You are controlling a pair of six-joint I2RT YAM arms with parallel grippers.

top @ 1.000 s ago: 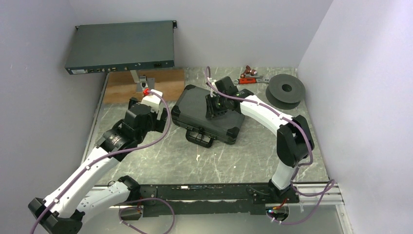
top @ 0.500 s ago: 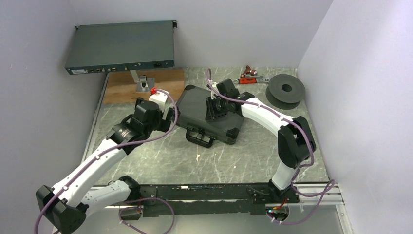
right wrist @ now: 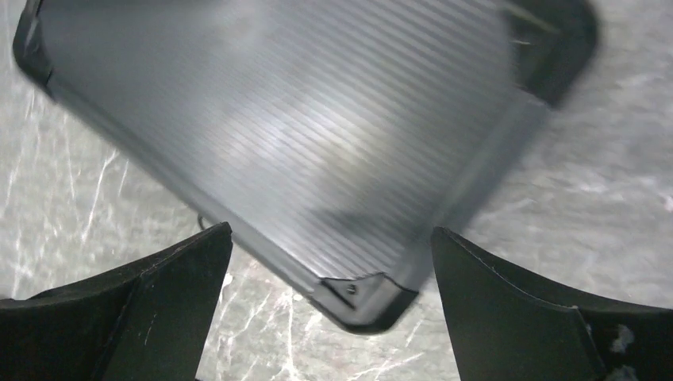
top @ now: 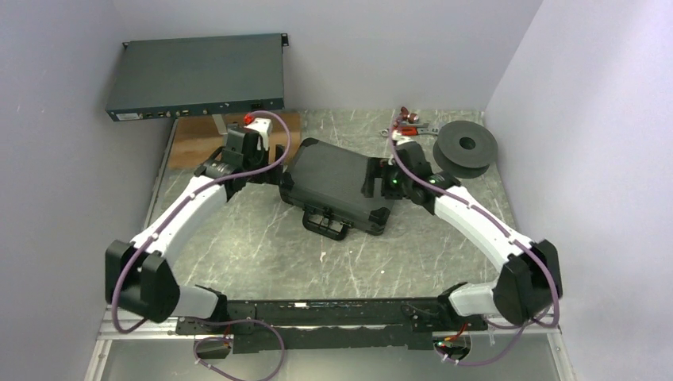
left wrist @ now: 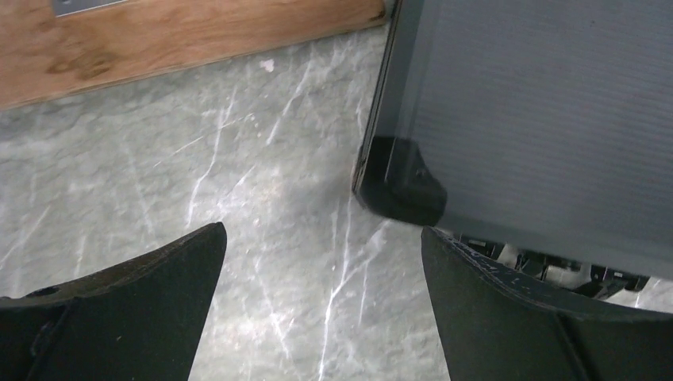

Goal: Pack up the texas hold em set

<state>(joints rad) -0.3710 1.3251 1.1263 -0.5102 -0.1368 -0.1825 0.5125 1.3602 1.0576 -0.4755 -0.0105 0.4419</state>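
Observation:
The texas hold em set shows as a closed black ribbed briefcase (top: pixel 337 184) lying flat mid-table, handle (top: pixel 325 225) toward me. My left gripper (top: pixel 263 164) hovers open at the case's left corner. In the left wrist view that gripper (left wrist: pixel 323 238) has only marble between its fingers, and the case corner (left wrist: pixel 405 186) sits just beyond its right finger (left wrist: pixel 516 309). My right gripper (top: pixel 370 181) hangs open above the case's right end. In the right wrist view this gripper (right wrist: pixel 331 238) straddles a corner of the case (right wrist: pixel 278 119) from above without touching it.
A grey flat rack unit (top: pixel 198 75) leans at the back left above a wooden board (top: pixel 202 143). A dark round spool (top: pixel 466 147) lies at the back right, with small red and silver tools (top: pixel 409 123) beside it. Walls close in on the left, back and right.
My right gripper has opened, come off the case lid and drawn back to the right. The left arm has swung forward to the case's left corner, staying open.

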